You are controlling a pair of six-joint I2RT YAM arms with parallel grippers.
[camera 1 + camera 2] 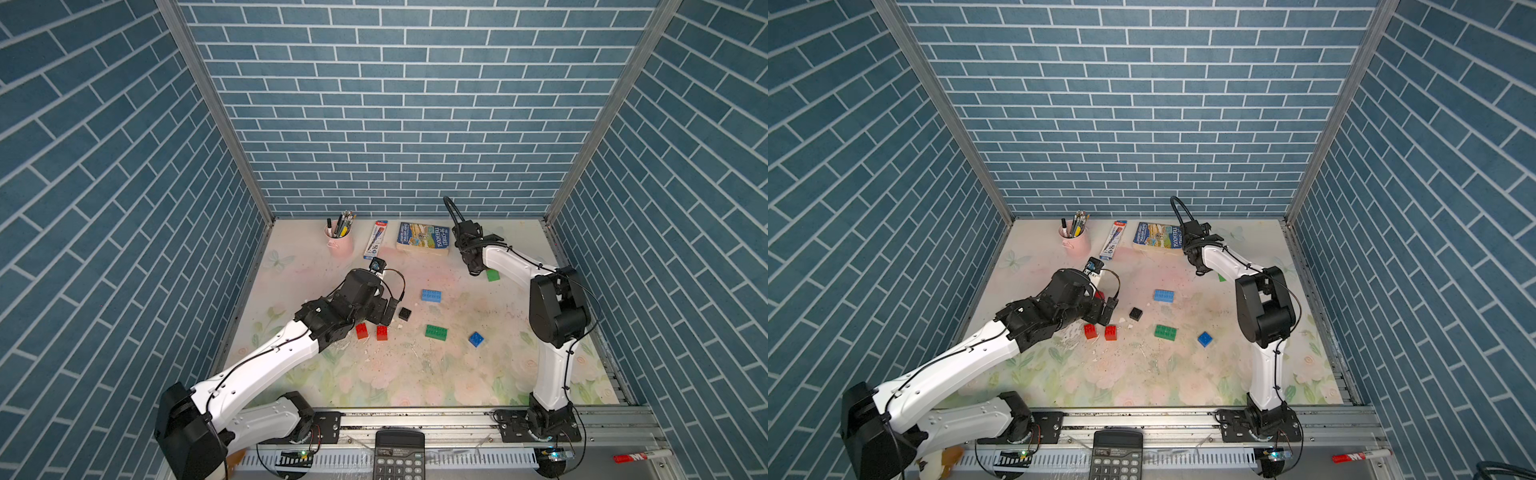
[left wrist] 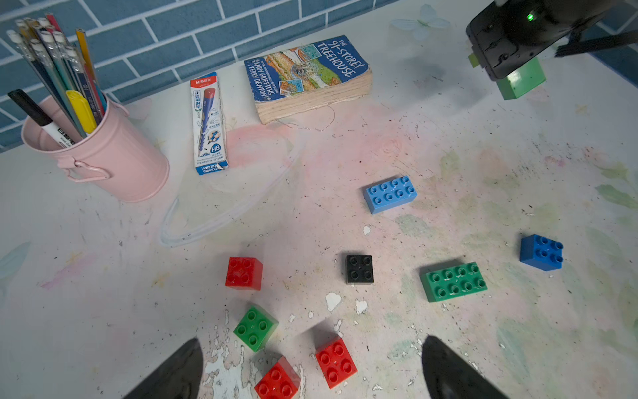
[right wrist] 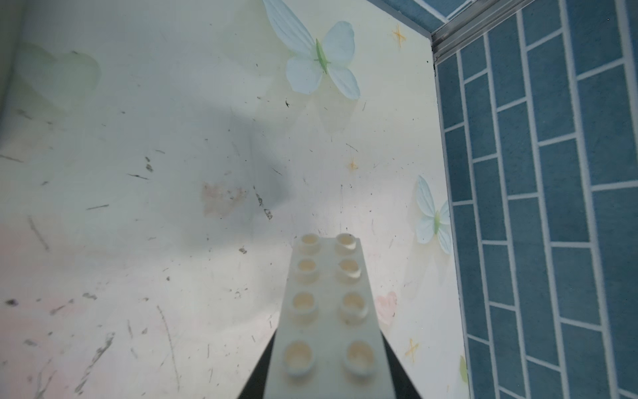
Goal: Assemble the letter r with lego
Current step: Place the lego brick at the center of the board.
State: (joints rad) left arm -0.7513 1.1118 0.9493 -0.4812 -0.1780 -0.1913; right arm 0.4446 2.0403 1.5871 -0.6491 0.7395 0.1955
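The right end effector is clamped shut on one long white brick with eight studs. In both top views it sits right of centre, also holding one light green brick off the desk. The left end effector stands wide open, gripping nothing. It is left of centre, above three red square bricks and one green square brick.

Across the middle lie one black square brick, one long light blue brick, one long green brick and one dark blue square brick.

Toward the back stand one pink cup of pencils, one pencil box marked "M&G" and "HB", and one book, "The 91-Storey Treehouse". At the bottom edge lies one calculator.
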